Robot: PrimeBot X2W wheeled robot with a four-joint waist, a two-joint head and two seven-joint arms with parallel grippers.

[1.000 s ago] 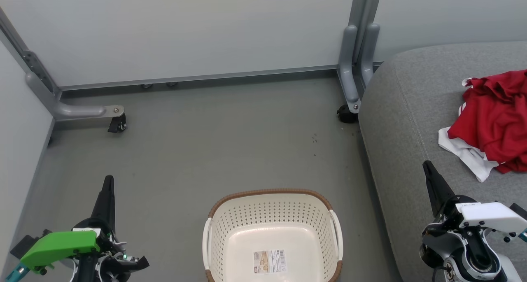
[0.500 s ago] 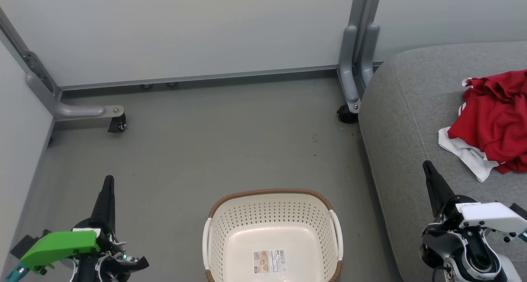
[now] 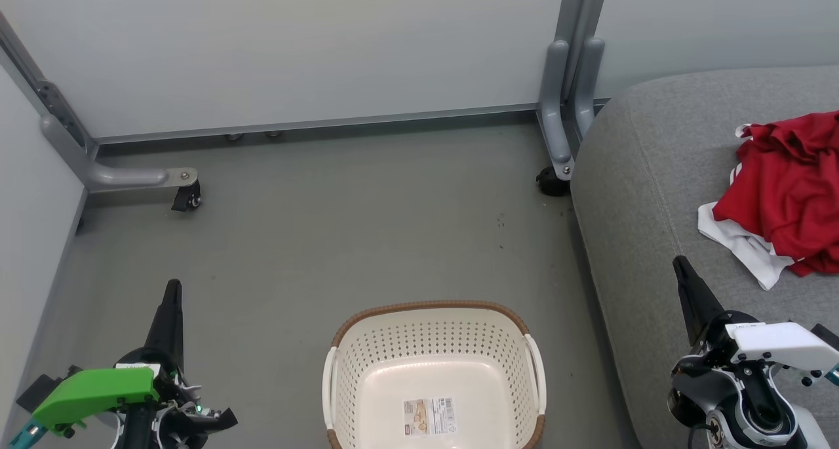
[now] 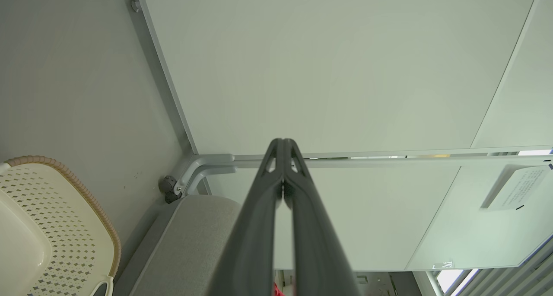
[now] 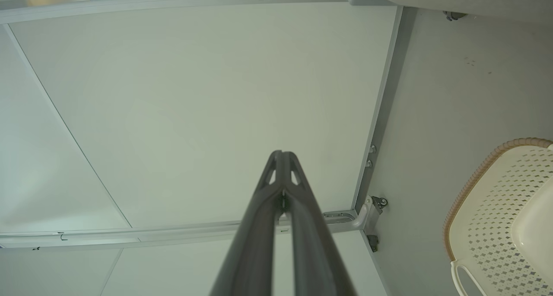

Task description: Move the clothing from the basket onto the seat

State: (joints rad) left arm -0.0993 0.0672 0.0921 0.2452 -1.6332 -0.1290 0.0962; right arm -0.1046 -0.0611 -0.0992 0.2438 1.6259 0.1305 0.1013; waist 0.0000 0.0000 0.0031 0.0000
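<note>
The red and white clothing (image 3: 790, 193) lies bunched on the grey seat (image 3: 649, 174) at the right of the head view. On the floor at bottom centre stands the cream basket (image 3: 432, 370), with nothing inside but a label on its bottom; its rim also shows in the wrist views (image 4: 65, 188) (image 5: 488, 166). My left gripper (image 3: 173, 285) stays shut over the floor left of the basket, its tips together (image 4: 283, 141). My right gripper (image 3: 678, 260) is shut above the seat's front part, below and left of the clothing, holding nothing (image 5: 283, 153).
Pale partition panels (image 3: 295, 49) close off the back and left, standing on grey metal feet with castors (image 3: 187, 200) (image 3: 552, 181). Grey floor (image 3: 360, 226) lies between the basket and the panels.
</note>
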